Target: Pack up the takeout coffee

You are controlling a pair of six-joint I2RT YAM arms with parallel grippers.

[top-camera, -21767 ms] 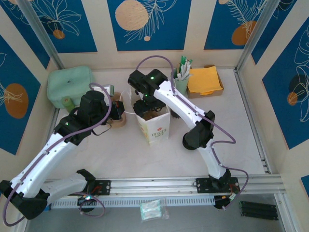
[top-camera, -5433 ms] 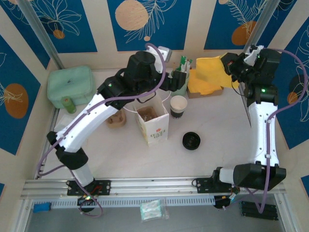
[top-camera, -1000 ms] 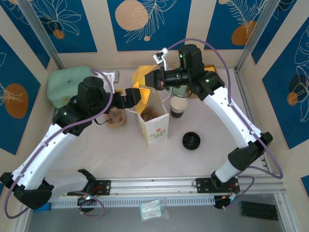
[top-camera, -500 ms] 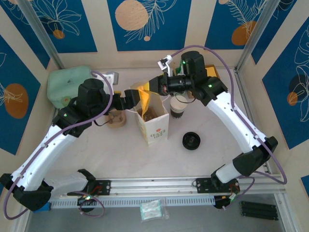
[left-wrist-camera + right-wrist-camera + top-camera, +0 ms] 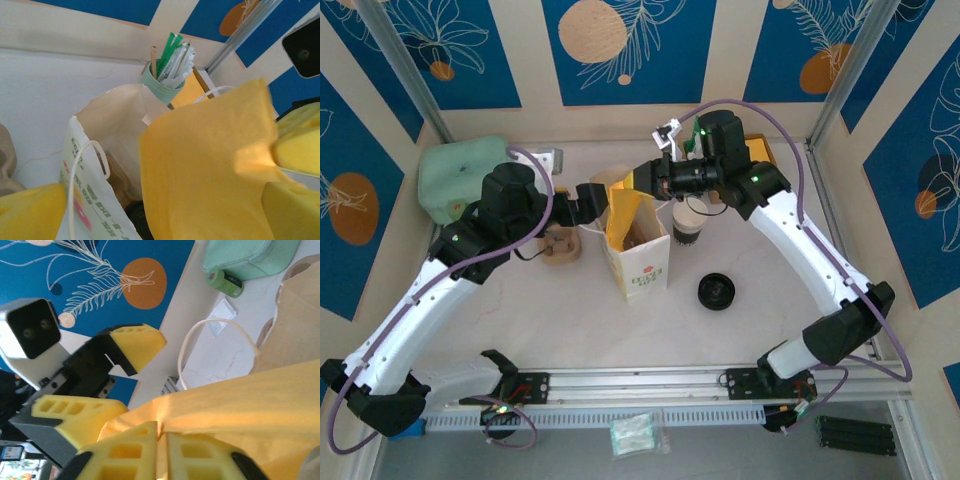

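Blue-patterned walls (image 5: 650,60) are enclosing the white tabletop (image 5: 520,310). Right claw (image 5: 642,181) is pinching a yellow paper napkin (image 5: 620,215) over the white paper bag (image 5: 645,272), likely to join the kraft-brown takeout coffee cup (image 5: 636,237) apparently sitting inside; left claw (image 5: 585,198) is hovering spread beside it.

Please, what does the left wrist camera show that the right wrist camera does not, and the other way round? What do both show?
Left wrist, not right wrist: the mint cup of stirrers and the printed side of the paper bag. Right wrist, not left wrist: the green pouch and the small green bottle beside it. Both: the yellow napkin and a white bag handle.
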